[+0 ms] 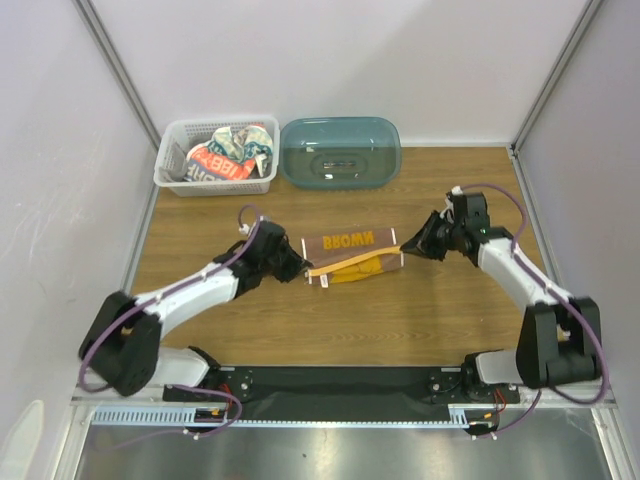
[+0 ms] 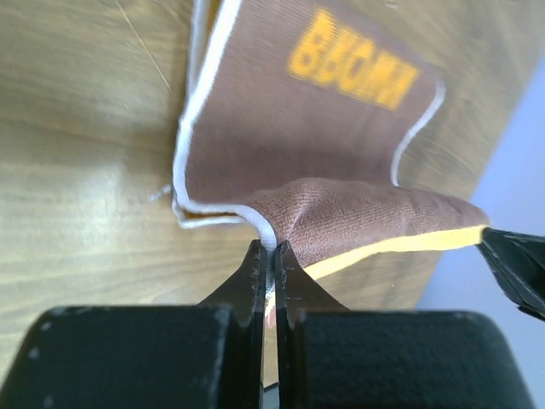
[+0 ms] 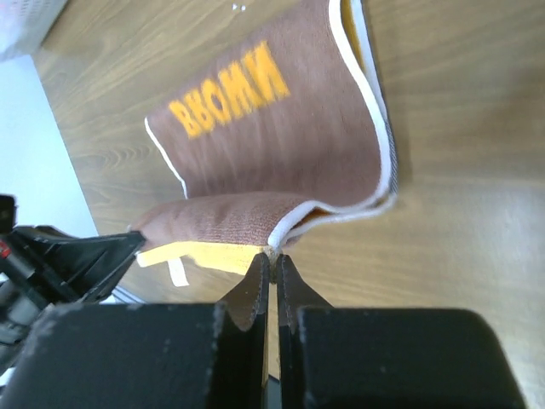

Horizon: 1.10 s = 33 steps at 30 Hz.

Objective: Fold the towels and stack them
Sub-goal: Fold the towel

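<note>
Orange "BROWN" on brown towel (image 1: 352,256)

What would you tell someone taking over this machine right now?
Left gripper: shut on one end of the brown cloth towel with orange lettering.
Right gripper: shut on its other end.
That towel lies on the wooden table, its fold unfinished.
The printed white cloth towel sits crumpled in the white plastic lattice basket, back left.
Done: nothing stacked. Left: finish this fold, fold the rest, stack.
</note>
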Each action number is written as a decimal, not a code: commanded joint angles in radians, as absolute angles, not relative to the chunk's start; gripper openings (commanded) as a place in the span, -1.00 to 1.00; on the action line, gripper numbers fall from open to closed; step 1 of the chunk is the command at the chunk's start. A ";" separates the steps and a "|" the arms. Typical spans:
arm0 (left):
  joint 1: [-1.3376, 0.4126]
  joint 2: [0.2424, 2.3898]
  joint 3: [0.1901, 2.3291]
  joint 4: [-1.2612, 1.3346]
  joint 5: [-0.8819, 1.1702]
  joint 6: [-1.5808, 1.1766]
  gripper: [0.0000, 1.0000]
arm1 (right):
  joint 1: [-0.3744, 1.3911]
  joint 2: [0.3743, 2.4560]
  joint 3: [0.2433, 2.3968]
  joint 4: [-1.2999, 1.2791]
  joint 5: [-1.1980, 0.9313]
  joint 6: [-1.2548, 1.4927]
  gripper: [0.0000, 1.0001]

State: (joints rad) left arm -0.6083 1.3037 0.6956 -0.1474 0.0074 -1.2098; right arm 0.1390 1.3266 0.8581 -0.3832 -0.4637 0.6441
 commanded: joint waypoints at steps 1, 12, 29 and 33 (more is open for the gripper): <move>-0.555 1.409 0.807 -0.256 0.144 -1.192 -0.99 | 0.133 1.455 0.975 -0.379 -0.509 0.617 -1.00; -0.471 1.618 1.020 -0.430 0.204 -1.209 -0.99 | 0.129 1.753 1.247 -0.497 -0.558 0.609 -1.00; -0.382 1.747 1.182 -0.455 0.256 -1.232 -0.99 | 0.081 1.940 1.479 -0.640 -0.558 0.578 -1.00; -0.374 1.762 1.204 -0.462 0.249 -1.223 -0.99 | 0.083 1.950 1.483 -0.623 -0.560 0.583 -1.00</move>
